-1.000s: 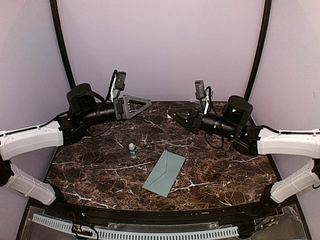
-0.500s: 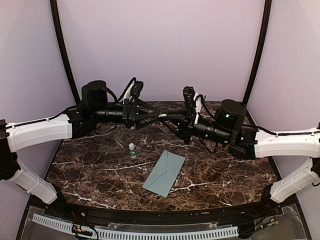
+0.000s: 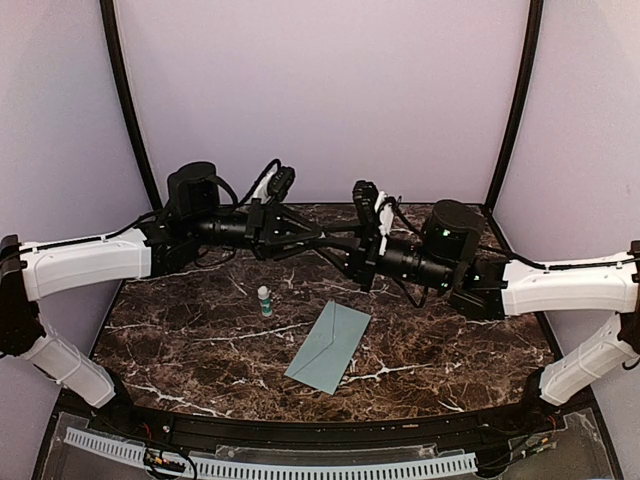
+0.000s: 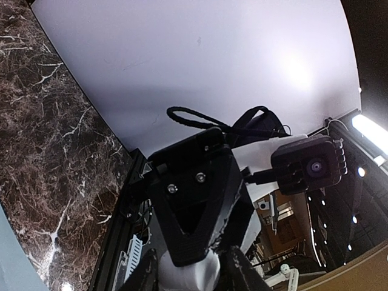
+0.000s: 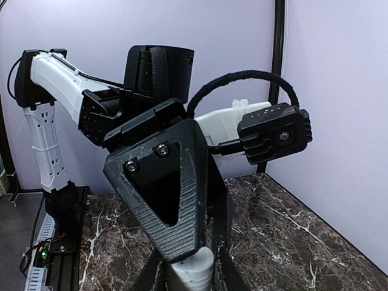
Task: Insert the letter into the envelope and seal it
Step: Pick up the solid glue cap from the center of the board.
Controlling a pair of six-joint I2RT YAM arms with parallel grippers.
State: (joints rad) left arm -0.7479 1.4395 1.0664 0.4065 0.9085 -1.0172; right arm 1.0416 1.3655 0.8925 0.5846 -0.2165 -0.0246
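The pale teal envelope [image 3: 328,346] lies flat and slanted on the marble table [image 3: 450,350], in front of centre. The letter is out of view. Both arms reach inward and meet in the air over the back of the table. My right gripper [image 3: 340,250] [image 5: 189,276] is shut on a white ribbed cylinder [image 5: 189,270]. My left gripper [image 3: 325,240] [image 4: 193,271] has its fingers on either side of the same white cylinder [image 4: 191,273], close against it. Whether they press on it does not show.
A small white bottle with a green label [image 3: 264,300] stands upright left of the envelope. Lilac walls and black corner posts [image 3: 125,90] enclose the back and sides. A perforated white strip [image 3: 270,466] runs along the near edge.
Both arms swung inward from the sides and met at the back centre. The left gripper's jaws narrowed around the white cylinder held by the right gripper. The envelope and the bottle stayed put.
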